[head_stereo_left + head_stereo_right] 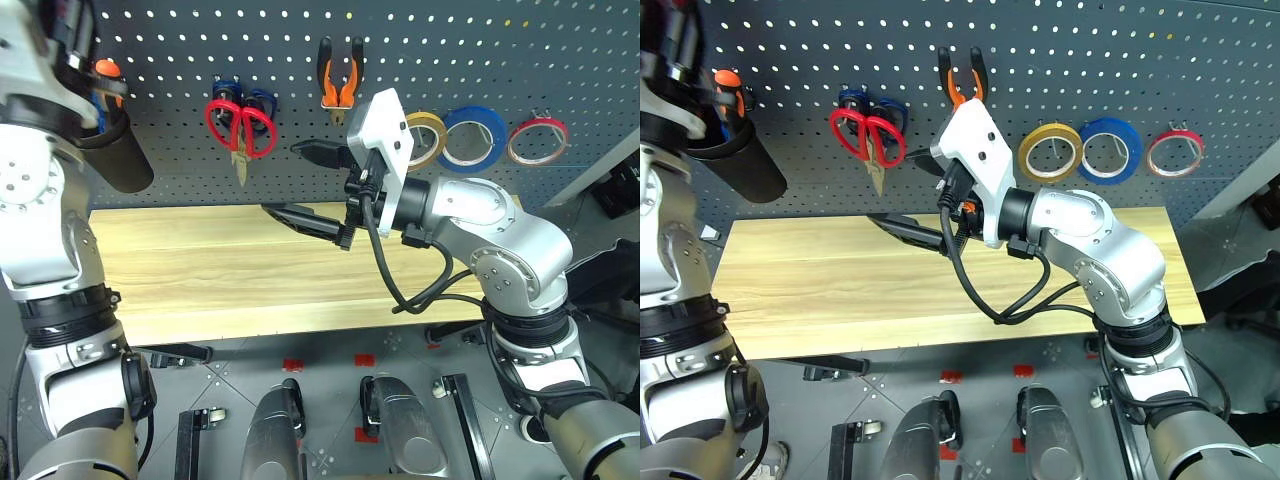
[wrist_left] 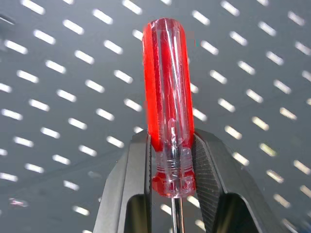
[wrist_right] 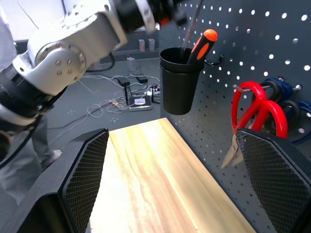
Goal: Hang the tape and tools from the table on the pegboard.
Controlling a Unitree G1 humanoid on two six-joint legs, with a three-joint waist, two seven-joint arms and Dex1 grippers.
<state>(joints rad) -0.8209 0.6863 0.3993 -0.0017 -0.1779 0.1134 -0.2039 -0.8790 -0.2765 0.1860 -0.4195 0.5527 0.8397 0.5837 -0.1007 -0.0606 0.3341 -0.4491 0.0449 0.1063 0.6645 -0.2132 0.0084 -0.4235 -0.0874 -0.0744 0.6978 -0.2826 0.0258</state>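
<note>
Before the large dark grey perforated pegboard (image 1: 180, 150), above the black cylindrical cup (image 3: 178, 80), the slim red-handled screwdriver (image 2: 167, 97) is pinched handle-up by the left gripper (image 2: 172, 165), while the right gripper (image 1: 315, 185) is held spread wide over the light wooden table (image 1: 220, 270).

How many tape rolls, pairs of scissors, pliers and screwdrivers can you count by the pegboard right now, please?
Tape rolls: 3 (yellow-tan, blue, red)
Scissors: 2 (red, blue)
Pliers: 1
Screwdrivers: 2 (red, orange)
Total: 8
</note>
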